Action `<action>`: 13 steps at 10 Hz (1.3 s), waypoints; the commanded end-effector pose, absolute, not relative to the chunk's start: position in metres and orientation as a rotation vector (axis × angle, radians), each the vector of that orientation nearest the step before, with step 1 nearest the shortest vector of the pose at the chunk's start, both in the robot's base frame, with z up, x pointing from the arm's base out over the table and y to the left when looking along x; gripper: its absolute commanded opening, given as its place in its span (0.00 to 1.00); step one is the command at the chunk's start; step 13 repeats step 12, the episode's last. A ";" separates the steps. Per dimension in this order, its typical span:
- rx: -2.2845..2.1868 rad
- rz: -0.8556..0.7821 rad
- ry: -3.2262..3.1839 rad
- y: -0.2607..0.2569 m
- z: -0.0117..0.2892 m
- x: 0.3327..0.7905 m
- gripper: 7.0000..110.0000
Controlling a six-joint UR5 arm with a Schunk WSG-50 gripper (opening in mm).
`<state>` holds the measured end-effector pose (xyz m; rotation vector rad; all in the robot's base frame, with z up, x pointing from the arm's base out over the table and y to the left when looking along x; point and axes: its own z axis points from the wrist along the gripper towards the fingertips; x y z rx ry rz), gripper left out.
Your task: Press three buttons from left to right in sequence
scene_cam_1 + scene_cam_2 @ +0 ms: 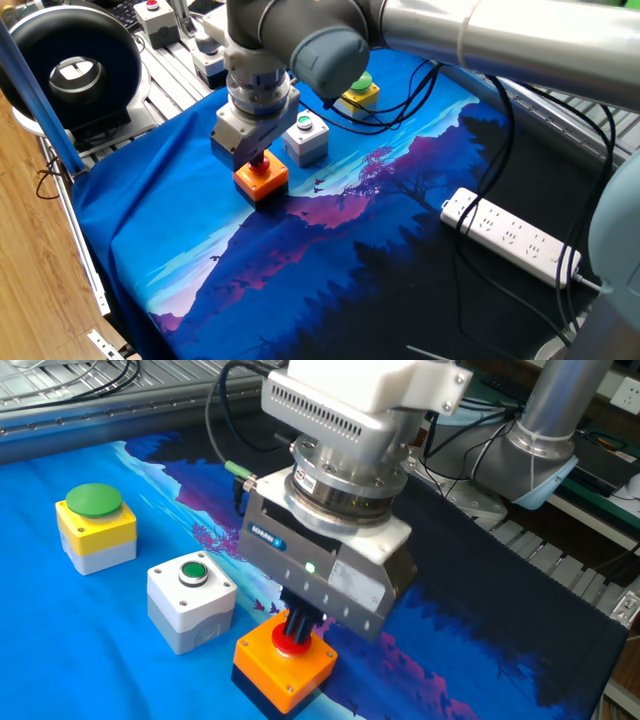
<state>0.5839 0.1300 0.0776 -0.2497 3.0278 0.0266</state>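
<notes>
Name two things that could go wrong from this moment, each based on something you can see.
The gripper sits on the red dome of the orange button box; the loose box might slide on the blue cloth. Moving on, its wide body might clip the light grey button box close alongside.

My robotics lab, aluminium-profile framing (150,90) at upper left, a white power strip (510,235) at right on my desk, loose black cables (400,95), a printed blue cloth (250,260) as worktop cover
</notes>
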 end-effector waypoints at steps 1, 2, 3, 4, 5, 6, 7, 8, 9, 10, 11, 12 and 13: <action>-0.261 0.052 3.033 0.121 0.096 0.579 0.00; -0.257 0.050 3.019 0.121 0.097 0.583 0.00; -0.256 0.043 3.007 0.117 0.099 0.587 0.00; -0.256 0.036 3.006 0.111 0.101 0.588 0.00; -0.262 0.018 3.011 0.102 0.104 0.588 0.00; -0.269 0.017 3.009 0.097 0.107 0.588 0.00; -0.272 0.024 2.993 0.096 0.108 0.592 0.00; -0.273 0.020 2.979 0.095 0.108 0.596 0.00; -0.280 -0.005 2.984 0.090 0.106 0.597 0.00; -0.299 -0.010 2.988 0.086 0.104 0.599 0.00; -0.326 0.000 2.990 0.084 0.104 0.599 0.00; -0.343 -0.002 2.995 0.081 0.105 0.597 0.00; -0.343 -0.002 2.995 0.081 0.105 0.597 0.00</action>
